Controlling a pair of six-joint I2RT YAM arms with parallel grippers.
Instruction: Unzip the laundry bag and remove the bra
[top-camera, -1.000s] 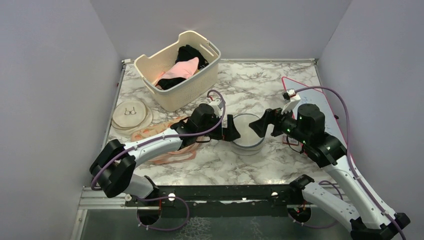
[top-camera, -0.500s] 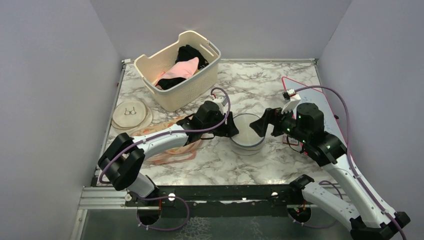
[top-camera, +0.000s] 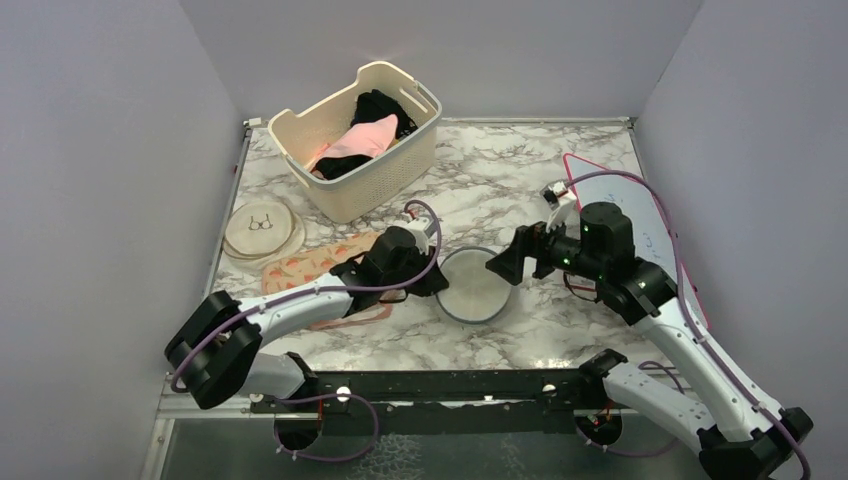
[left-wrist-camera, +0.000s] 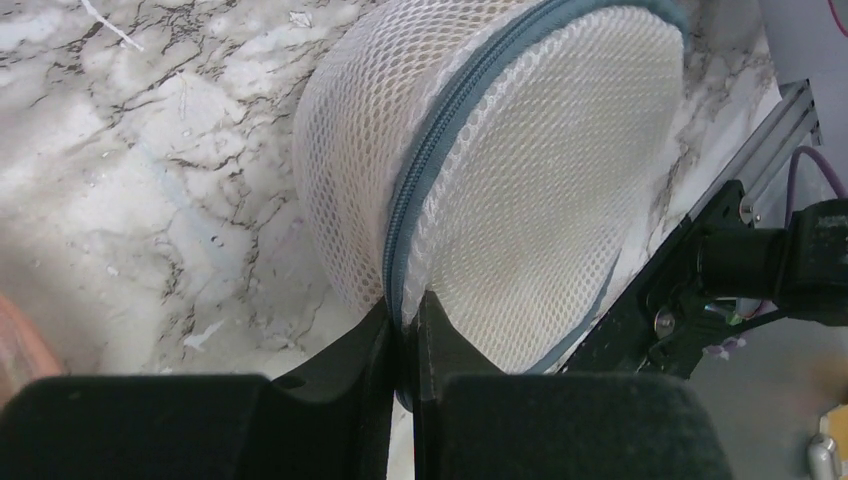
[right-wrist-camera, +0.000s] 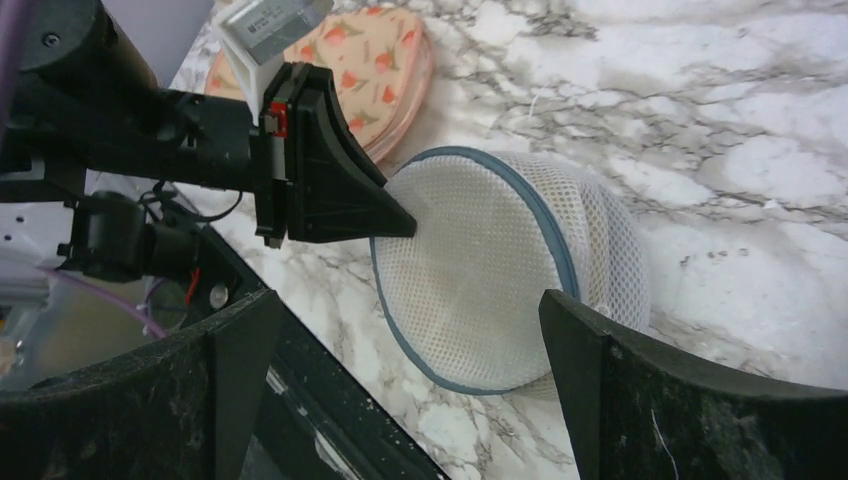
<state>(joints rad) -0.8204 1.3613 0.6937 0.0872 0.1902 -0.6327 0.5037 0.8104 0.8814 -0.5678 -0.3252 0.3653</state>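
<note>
Step in hand: getting a firm hold on the bag (top-camera: 475, 287) ahead of unzipping. Lying on the table (top-camera: 560, 170), nearer than the basket (top-camera: 352, 140) and a little to its right, well apart from it; tilted, flat face turned up and toward the front edge of the table.

Pinched tight on the blue-grey zip rim (left-wrist-camera: 440, 170), jaws pressed together over the seam: the left gripper (left-wrist-camera: 403, 312). Spread wide and holding nothing: the right gripper (top-camera: 503, 266), hovering farther right of the basket, just off the bag and not touching it.

Zip closed along the whole stretch on show. No puller to be made out in any of the 3 views, possibly hidden under the left jaws. No bra to be told through the mesh.

Judged barely begun: no opening, nothing out.

Next move, on this reading: find the puller, bring the right gripper onto it, close narrowly on that small tab, then drag it round the rim against the left hold. Some risk of slipping off, or of hauling the whole bag along.
</note>
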